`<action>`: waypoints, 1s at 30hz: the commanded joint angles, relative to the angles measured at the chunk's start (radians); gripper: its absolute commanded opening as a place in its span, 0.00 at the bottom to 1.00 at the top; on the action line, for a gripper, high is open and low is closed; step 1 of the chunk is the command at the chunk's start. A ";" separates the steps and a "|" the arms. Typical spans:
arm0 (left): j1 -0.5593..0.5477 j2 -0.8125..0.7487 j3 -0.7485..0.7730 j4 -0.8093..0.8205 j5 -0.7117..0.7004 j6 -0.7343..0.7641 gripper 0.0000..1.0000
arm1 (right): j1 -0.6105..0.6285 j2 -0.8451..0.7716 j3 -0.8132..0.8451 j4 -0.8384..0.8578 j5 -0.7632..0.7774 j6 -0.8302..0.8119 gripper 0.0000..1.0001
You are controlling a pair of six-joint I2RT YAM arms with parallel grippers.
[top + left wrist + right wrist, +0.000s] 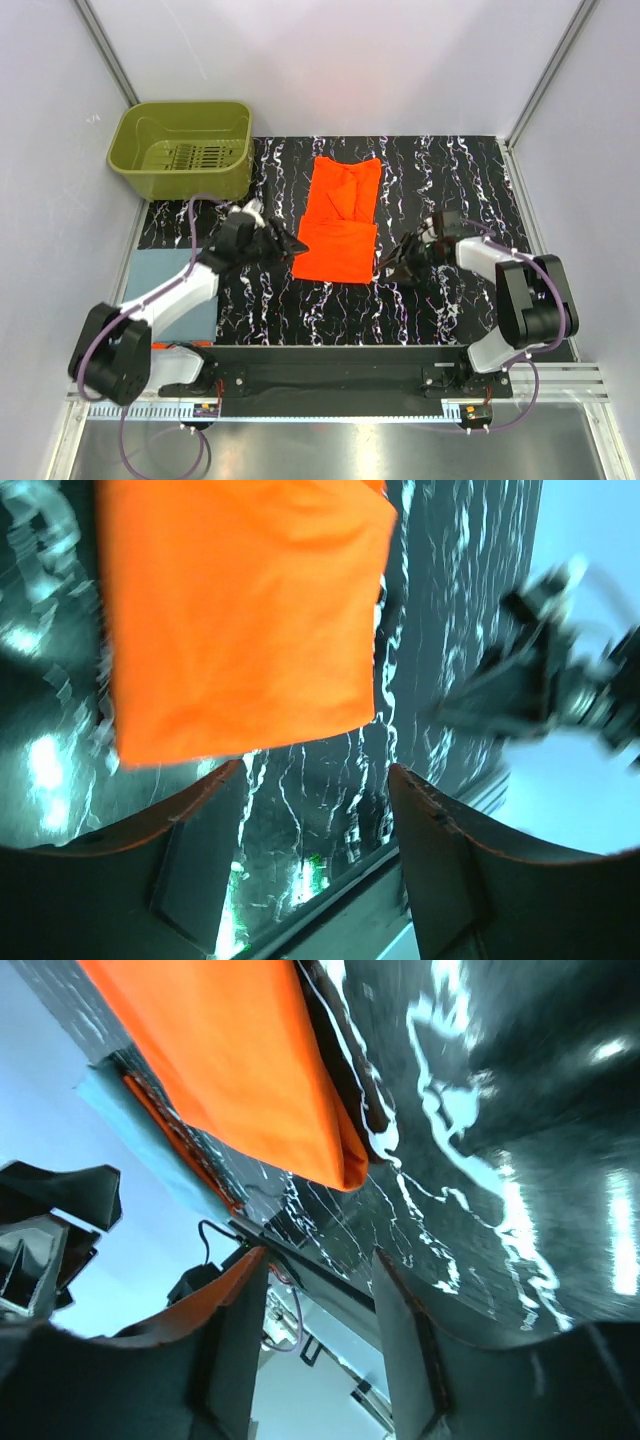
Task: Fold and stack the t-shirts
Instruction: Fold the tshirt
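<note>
Evidently spread and empty, the left end effector (297, 243) and right end effector (387, 264) flank the orange t-shirt (340, 215), doubled over at the middle of the counter (450, 180), likely letting its fold settle; the blue-grey t-shirt (155, 272) waits folded near-left.

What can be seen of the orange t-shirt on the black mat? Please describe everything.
The orange t-shirt is bright, plain, soft cloth. It lies flat in the middle of the black white-veined mat, folded into a narrow strip with creases at the far end; the near part looks doubled over. Only the mat seems to touch it. The left gripper and right gripper stand open beside its near corners, holding nothing.
</note>
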 commanded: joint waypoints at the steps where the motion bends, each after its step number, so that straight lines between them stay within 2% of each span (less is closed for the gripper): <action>1: -0.004 -0.082 -0.177 0.006 -0.168 -0.282 0.64 | 0.110 -0.053 -0.083 0.174 0.064 0.206 0.54; 4: -0.008 -0.098 -0.278 0.100 -0.204 -0.405 0.63 | 0.159 -0.060 -0.157 0.287 0.110 0.346 0.58; 6: -0.015 -0.086 -0.283 0.112 -0.225 -0.427 0.61 | 0.170 -0.062 -0.200 0.402 0.134 0.445 0.58; 9: -0.041 -0.049 -0.266 0.112 -0.273 -0.447 0.60 | 0.170 -0.048 -0.228 0.447 0.168 0.502 0.57; 19: -0.057 0.107 -0.240 0.145 -0.323 -0.603 0.58 | 0.181 0.054 -0.248 0.502 0.231 0.630 0.47; 23: -0.057 0.123 -0.256 0.140 -0.365 -0.660 0.57 | 0.190 0.064 -0.271 0.505 0.254 0.656 0.48; 30: -0.060 0.172 -0.242 0.143 -0.346 -0.678 0.55 | 0.198 0.065 -0.302 0.507 0.274 0.686 0.52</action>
